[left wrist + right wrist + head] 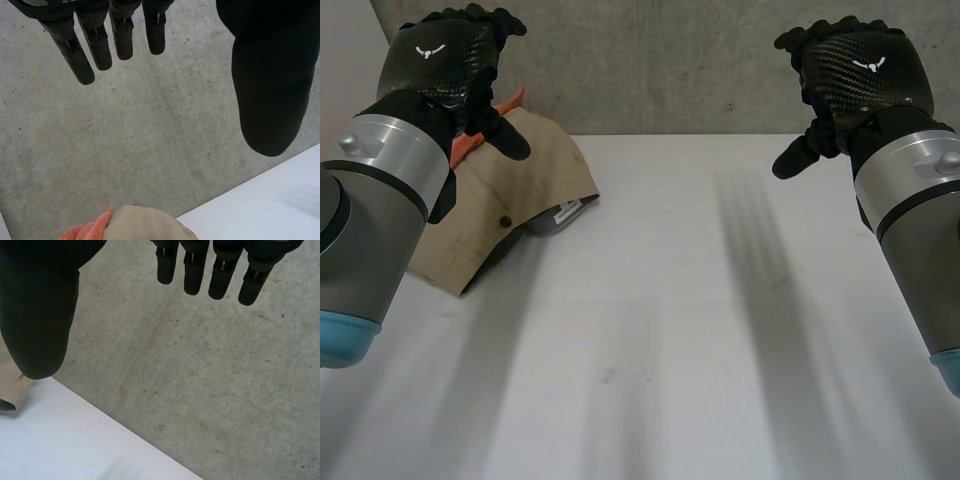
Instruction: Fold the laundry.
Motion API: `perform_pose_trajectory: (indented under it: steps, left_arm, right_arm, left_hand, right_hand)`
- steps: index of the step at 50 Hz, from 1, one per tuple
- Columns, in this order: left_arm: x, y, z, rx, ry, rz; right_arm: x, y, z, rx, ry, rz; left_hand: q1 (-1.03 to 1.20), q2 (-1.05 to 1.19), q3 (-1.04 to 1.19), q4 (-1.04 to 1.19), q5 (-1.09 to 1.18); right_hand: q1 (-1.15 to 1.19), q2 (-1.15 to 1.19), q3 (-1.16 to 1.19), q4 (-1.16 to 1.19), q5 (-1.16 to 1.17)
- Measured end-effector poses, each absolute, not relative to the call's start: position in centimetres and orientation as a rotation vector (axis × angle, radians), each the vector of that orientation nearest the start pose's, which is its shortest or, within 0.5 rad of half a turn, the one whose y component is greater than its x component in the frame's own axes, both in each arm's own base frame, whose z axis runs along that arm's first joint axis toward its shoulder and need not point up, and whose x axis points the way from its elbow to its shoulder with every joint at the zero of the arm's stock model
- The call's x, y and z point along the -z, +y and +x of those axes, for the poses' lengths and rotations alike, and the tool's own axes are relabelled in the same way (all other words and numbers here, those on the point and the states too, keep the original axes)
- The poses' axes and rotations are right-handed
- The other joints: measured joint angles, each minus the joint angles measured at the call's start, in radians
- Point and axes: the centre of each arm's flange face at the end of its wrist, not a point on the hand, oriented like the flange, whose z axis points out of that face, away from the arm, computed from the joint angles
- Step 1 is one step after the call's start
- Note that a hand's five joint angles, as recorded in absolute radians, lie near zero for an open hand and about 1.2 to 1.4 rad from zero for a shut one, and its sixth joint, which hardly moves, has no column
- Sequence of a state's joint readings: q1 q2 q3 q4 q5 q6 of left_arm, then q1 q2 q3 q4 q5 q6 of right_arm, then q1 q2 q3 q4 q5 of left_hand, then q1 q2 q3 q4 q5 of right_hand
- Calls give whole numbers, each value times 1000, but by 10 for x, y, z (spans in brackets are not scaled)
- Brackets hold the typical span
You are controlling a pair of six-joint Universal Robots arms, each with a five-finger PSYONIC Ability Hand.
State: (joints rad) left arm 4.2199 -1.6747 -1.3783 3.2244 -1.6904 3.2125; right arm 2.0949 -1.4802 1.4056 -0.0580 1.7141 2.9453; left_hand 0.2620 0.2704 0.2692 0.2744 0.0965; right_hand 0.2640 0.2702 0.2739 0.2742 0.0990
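Observation:
A beige garment [510, 205] with a dark button lies bunched at the table's far left, with an orange cloth [470, 140] tucked behind it. My left hand [445, 55] hangs raised above this pile, fingers straight and holding nothing. In the left wrist view the left hand's fingers [97, 42] show against the floor, and the beige garment [145, 225] and orange cloth [87, 230] lie below them. My right hand [860, 70] is raised at the far right, open and empty. Its fingers [220, 270] are straight in the right wrist view, with an edge of the beige garment [10, 385] beside the thumb.
The white table [670, 330] stretches bare across the middle and right. A grey concrete floor shows beyond the table's far edge. A grey label or lining [560, 215] peeks from under the beige garment.

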Motion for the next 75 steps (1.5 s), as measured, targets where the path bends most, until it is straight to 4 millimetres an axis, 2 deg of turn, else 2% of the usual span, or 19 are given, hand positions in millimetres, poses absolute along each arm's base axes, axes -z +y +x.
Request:
perform_pose_trajectory:
  steps: [16,20,23,28,32,38,43,47,48,49,51,52,55,59,60,63,66,70,75]
  left_arm:
    - [-346,-247,-267,2580,2138,458]
    - [-345,-256,-261,2553,2113,445]
    - [-339,-279,-244,2478,2061,416]
    - [-314,-344,-194,2271,1964,386]
    - [-282,-399,-158,2134,1925,466]
    - [-233,-456,-131,2084,1939,640]
    - [-203,-483,-116,2103,1966,728]
    - [-191,-493,-112,2122,1966,751]
    - [-190,-495,-112,2126,1961,752]
    - [-189,-497,-112,2133,1952,752]
    - [-190,-499,-114,2150,1925,745]
    - [-191,-499,-115,2154,1918,743]
    - [-203,-498,-122,2188,1867,704]
    - [-234,-490,-133,2257,1789,627]
    - [-255,-483,-139,2308,1742,587]
    - [-293,-466,-157,2429,1659,535]
    - [-332,-440,-181,2583,1585,508]
    - [-389,-388,-226,2872,1512,501]
    - [-418,-335,-273,3153,1559,533]
  right_arm:
    - [-334,-240,273,2262,1894,-564]
    - [-332,-241,274,2271,1898,-583]
    - [-330,-242,274,2272,1901,-593]
    - [-329,-243,275,2269,1906,-601]
    - [-328,-243,275,2270,1907,-606]
    - [-326,-244,276,2265,1909,-617]
    - [-324,-244,277,2256,1909,-630]
    - [-323,-245,278,2250,1909,-638]
    - [-322,-245,278,2248,1910,-640]
    - [-322,-245,279,2247,1911,-641]
    - [-321,-246,279,2244,1914,-644]
    - [-320,-246,279,2243,1915,-644]
    - [-320,-247,279,2242,1917,-646]
    - [-320,-247,279,2243,1916,-645]
    - [-320,-247,279,2244,1914,-644]
    - [-322,-247,279,2249,1910,-640]
    - [-324,-249,277,2259,1906,-631]
    - [-330,-257,269,2290,1912,-597]
    - [-338,-268,256,2342,1920,-544]
  left_hand:
    - [-33,-52,-45,-60,-47]
    - [-33,-57,-53,-60,-47]
    - [-38,-58,-53,-64,-47]
    - [-43,-58,-53,-64,-47]
    - [-43,-58,-53,-64,-47]
    - [-43,-58,-53,-64,-47]
    - [-18,-30,-26,-40,-26]
    - [206,177,160,158,164]
    - [492,444,441,420,418]
    - [668,599,593,595,584]
    - [855,859,852,847,825]
    - [855,859,852,847,825]
    - [868,922,911,922,878]
    - [868,922,911,922,878]
    - [869,922,911,922,878]
    - [869,922,912,922,878]
    - [869,923,915,922,878]
    - [869,925,917,922,878]
    - [869,927,919,923,878]
  right_hand:
    - [-33,-59,-61,-60,-51]
    - [-33,-59,-61,-60,-51]
    - [-33,-59,-61,-60,-51]
    - [-33,-59,-61,-60,-51]
    - [-33,-59,-61,-60,-51]
    - [-33,-59,-61,-60,-51]
    - [-33,-59,-61,-60,-51]
    - [-33,-59,-61,-60,-51]
    - [-33,-59,-61,-60,-51]
    - [-33,-59,-61,-60,-51]
    - [-33,-59,-61,-60,-51]
    - [-33,-59,-61,-60,-51]
    - [-33,-59,-61,-60,-51]
    - [-33,-59,-61,-60,-51]
    - [-33,-59,-61,-60,-51]
    - [-33,-59,-61,-60,-51]
    - [-33,-59,-61,-60,-51]
    - [-33,-59,-61,-60,-51]
    - [-33,-59,-61,-60,-51]
